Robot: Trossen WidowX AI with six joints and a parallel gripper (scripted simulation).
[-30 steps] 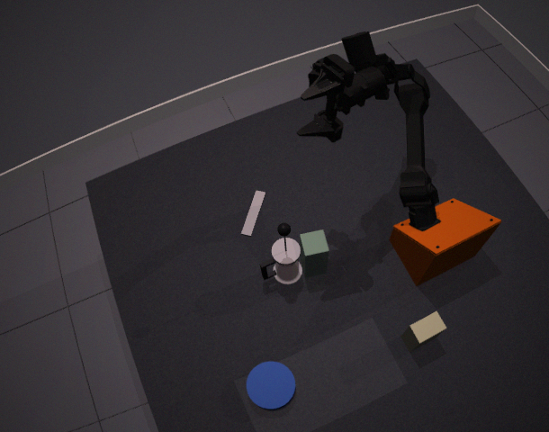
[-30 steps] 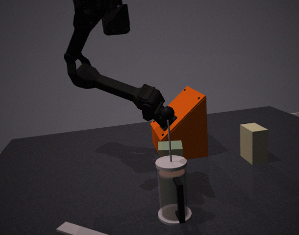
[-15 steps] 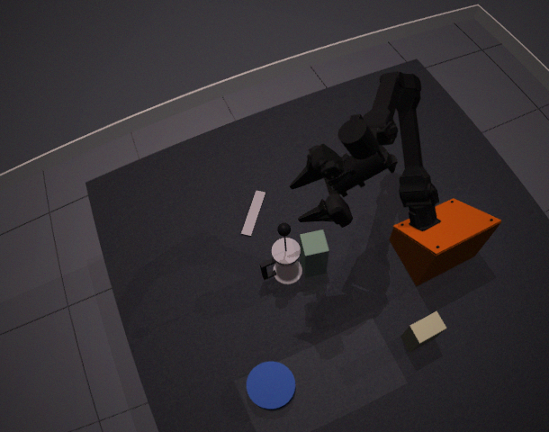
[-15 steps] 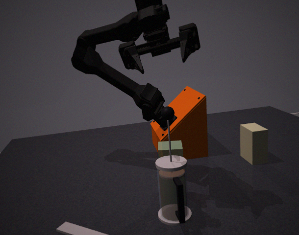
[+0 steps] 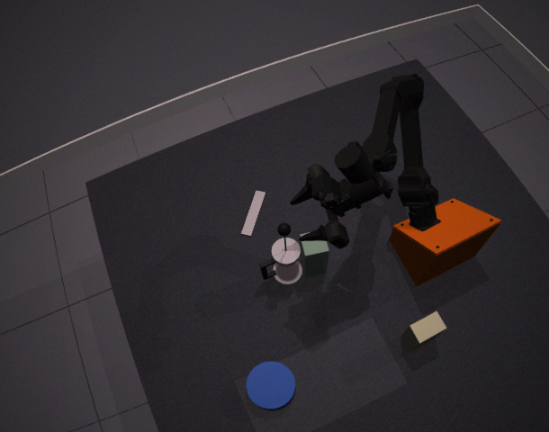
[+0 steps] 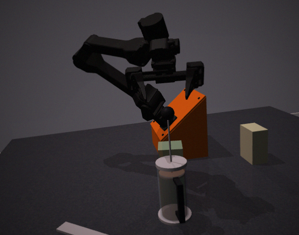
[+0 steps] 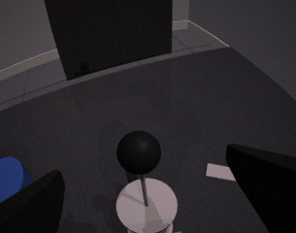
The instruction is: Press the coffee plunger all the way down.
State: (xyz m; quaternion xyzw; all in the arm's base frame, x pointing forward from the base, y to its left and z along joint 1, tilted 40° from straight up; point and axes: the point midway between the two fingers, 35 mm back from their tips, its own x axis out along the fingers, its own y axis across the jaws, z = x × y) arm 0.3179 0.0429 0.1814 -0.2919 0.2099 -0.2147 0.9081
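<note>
The coffee press (image 5: pixel 287 271) (image 6: pixel 167 187) (image 7: pixel 157 220) stands upright on the dark table, with its black handle (image 5: pixel 265 271) (image 6: pixel 179 199) on the side away from the arm's base. The round black plunger knob (image 5: pixel 283 229) (image 6: pixel 167 112) (image 7: pixel 139 152) sits high on its thin rod (image 6: pixel 169 141), well above the white lid (image 6: pixel 171 161). The black gripper (image 5: pixel 295 220) (image 6: pixel 166 98) (image 7: pixel 144 160) is open and empty. In the exterior view its fingertips are above the knob, one toward each side. In the wrist view the knob shows between the fingers; no contact is visible.
A green block (image 5: pixel 314 262) (image 6: pixel 170 145) stands close beside the press on the arm's side. A pale flat bar (image 5: pixel 253 212) (image 6: pixel 78 228) (image 7: pixel 220 172) lies nearby. A blue round object (image 5: pixel 270 384) (image 7: pixel 8 180), a cream block (image 5: pixel 428 327) (image 6: pixel 245 144) and the orange base (image 5: pixel 465 223) (image 6: pixel 195 131) stand farther off.
</note>
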